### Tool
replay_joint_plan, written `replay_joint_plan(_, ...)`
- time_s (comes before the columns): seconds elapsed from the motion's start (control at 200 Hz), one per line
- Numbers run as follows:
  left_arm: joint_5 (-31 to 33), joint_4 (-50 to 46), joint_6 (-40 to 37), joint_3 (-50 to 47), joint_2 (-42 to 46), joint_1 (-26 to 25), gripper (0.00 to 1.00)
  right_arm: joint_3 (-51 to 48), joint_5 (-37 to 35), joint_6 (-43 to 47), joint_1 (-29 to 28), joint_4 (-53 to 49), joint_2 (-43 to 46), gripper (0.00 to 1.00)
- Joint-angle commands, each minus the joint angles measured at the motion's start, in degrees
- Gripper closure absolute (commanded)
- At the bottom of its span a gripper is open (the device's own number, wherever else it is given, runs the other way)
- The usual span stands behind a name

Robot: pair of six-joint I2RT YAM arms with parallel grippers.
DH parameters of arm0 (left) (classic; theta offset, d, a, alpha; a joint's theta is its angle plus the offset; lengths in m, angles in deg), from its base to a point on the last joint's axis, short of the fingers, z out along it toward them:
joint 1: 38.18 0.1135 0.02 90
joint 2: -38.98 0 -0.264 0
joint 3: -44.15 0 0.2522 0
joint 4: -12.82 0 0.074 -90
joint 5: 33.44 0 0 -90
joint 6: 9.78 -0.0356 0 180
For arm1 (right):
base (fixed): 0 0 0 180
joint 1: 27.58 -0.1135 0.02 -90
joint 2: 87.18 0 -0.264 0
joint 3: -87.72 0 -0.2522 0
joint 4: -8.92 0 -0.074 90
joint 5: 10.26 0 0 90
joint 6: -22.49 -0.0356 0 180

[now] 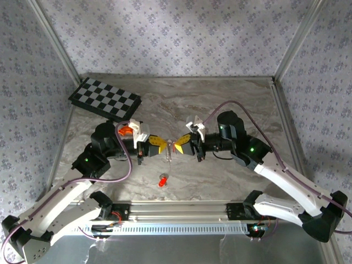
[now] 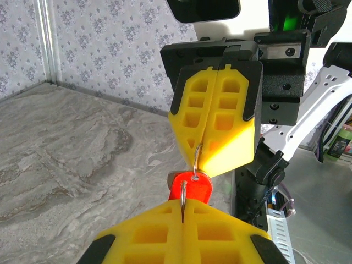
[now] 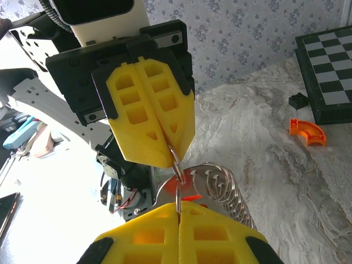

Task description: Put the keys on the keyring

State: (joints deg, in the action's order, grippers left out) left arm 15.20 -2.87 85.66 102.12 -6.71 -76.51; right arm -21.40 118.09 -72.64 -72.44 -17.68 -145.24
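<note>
One key [image 1: 162, 180] hangs from the keyring, already threaded. Above it, left gripper [image 1: 166, 147] and right gripper [image 1: 175, 146] meet tip to tip, both jaws pinched on keyring [image 3: 225, 190] wire; second key [image 2: 190, 187] sits at the pinch. Step, likely: threading it on. Next calls for a steady feed along the coil. Checkerboard [image 1: 104, 99] far back

key [image 2: 192, 187] partly hidden, chessboard [image 3: 330, 71] cut off
</note>
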Motion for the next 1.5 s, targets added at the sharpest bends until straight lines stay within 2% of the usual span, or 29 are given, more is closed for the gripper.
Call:
replay_joint_plan(0.0,-2.1,3.2,-0.2,2.9,-0.3,-0.4,1.00,2.4,-0.1,1.8,-0.8,-1.6,0.0,1.00)
replay_joint_plan(0.505,-3.9,3.5,0.5,2.9,-0.7,-1.1,1.00,2.7,-6.0,7.2,-2.7,-4.0,0.8,1.00)
replay_joint_plan(1.494,-4.2,2.7,0.1,3.5,-1.0,-2.0,1.00,3.2,-6.3,9.3,-4.1,-4.1,1.9,1.00)
